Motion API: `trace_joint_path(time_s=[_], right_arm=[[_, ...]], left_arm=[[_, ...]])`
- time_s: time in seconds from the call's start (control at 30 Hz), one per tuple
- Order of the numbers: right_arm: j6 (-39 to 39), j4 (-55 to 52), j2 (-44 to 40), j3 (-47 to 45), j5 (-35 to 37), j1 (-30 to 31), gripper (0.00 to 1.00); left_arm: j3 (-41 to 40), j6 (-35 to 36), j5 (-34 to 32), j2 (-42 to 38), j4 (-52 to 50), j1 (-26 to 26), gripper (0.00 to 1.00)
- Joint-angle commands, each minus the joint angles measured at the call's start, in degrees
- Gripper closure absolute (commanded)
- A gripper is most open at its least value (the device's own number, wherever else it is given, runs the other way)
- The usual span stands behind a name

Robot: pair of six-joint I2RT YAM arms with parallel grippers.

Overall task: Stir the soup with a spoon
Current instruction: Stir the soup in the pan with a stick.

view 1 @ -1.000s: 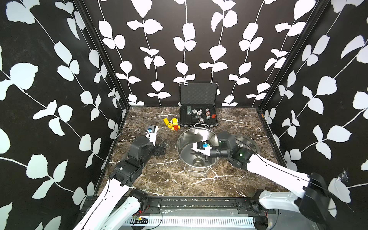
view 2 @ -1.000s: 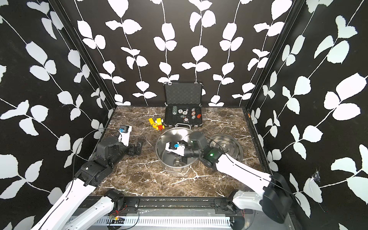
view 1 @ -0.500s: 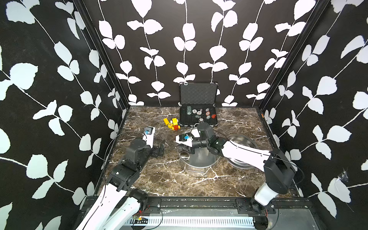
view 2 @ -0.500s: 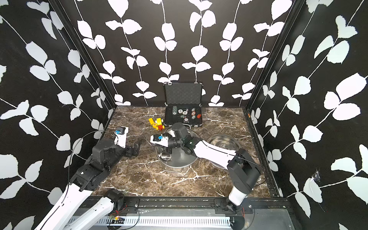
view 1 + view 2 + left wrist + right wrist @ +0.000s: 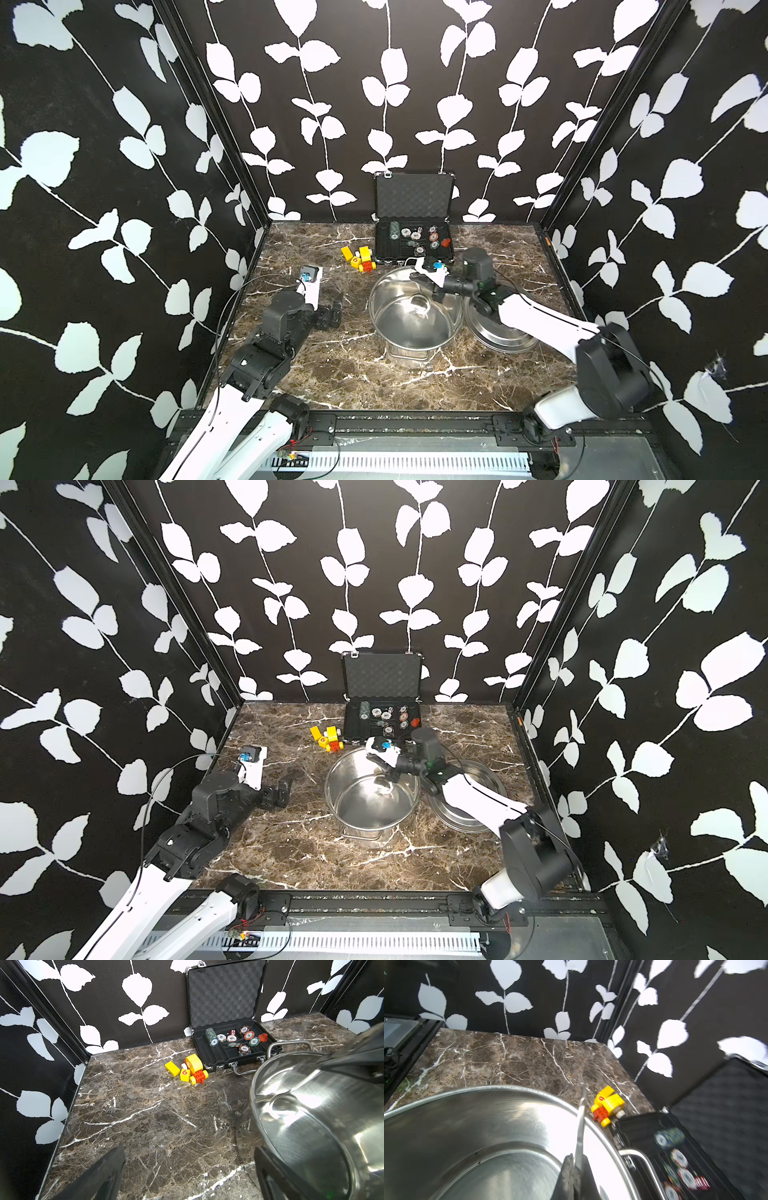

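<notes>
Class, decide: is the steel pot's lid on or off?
Off. The lid lies flat beside the pot, whose shiny inside shows uncovered.

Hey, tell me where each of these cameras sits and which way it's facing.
Top views: high at the front, looking down on the table, pot and lid; left arm and right arm show.
Left wrist: low on the left arm, facing the back wall; its open jaws show, empty.
Right wrist: above the pot, facing the left wall; its shut jaws pinch the spoon.
Shared: both wrist views show the toy blocks and chip case.
</notes>
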Motion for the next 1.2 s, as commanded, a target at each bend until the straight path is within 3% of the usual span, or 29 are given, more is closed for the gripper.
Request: trace_joint_path(time_s=[0.0, 0.33, 0.6, 0.8, 0.97, 1.17], right_arm=[[-0.11, -1.86, -5.79, -4.13, 1.1, -1.74, 1.0], [3.48, -13.01, -24.86, -13.78, 1.91, -2.37, 1.0], [6.52, -14.43, -30.61, -14.91, 6.38, 5.97, 1.0], [6.84, -9.12, -24.48, -11.82, 8.61, 15.06, 1.0], [1.9, -8.18, -13.02, -3.41, 9.18, 23.16, 1.0], [0.88, -2.0, -2.0, 3.05, 7.04, 25.36, 1.0]], left_arm=[[0.05, 0.55, 0.34, 0.62, 1.03, -0.18, 0.01], [0.1, 0.37, 1.64, 2.96, 3.27, -0.12, 0.01], [0.41, -0.23, 2.88, 4.14, 4.11, -0.12, 0.01], [0.31, 0.03, 2.52, 3.66, 3.77, -0.12, 0.01], [0.28, 0.08, 2.41, 3.2, 3.2, -0.12, 0.01], [0.25, 0.76, 1.4, 1.96, 1.99, -0.13, 0.01]])
